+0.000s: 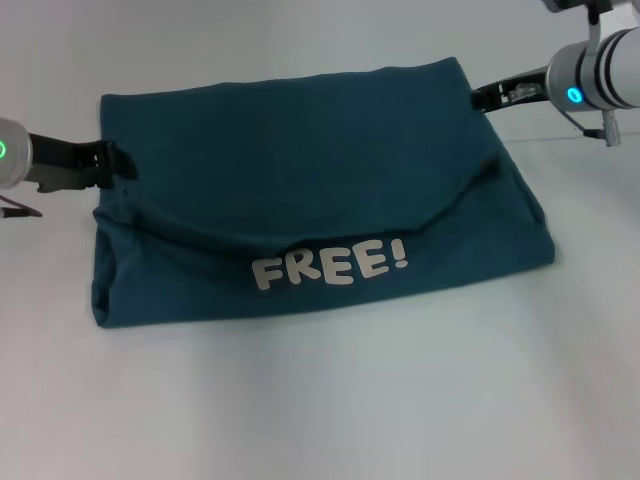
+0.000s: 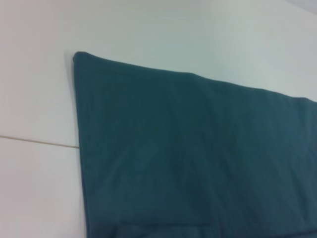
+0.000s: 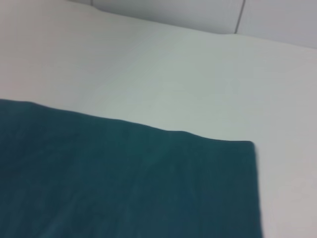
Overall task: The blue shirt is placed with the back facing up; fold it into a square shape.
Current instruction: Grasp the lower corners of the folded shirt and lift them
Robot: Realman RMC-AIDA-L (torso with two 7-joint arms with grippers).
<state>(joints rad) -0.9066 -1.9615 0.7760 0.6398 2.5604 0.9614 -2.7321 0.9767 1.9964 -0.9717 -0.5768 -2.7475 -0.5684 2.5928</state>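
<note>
The blue shirt [image 1: 300,170] lies folded on the white table, and its near layer shows the white print "FREE!" [image 1: 330,265]. A top layer is folded forward over it and ends in a sagging curved edge just above the print. My left gripper [image 1: 118,162] sits at the shirt's left edge, about halfway along that side. At the right edge, near the far corner, my right gripper [image 1: 478,97] hovers above the cloth. The left wrist view shows flat blue shirt [image 2: 188,148] with one corner. The right wrist view shows another corner of the blue shirt [image 3: 148,183].
The white table [image 1: 320,410] extends in front of the shirt and to both sides. A cable of my left arm shows at the far left edge of the head view. A thin seam [image 2: 34,142] crosses the tabletop.
</note>
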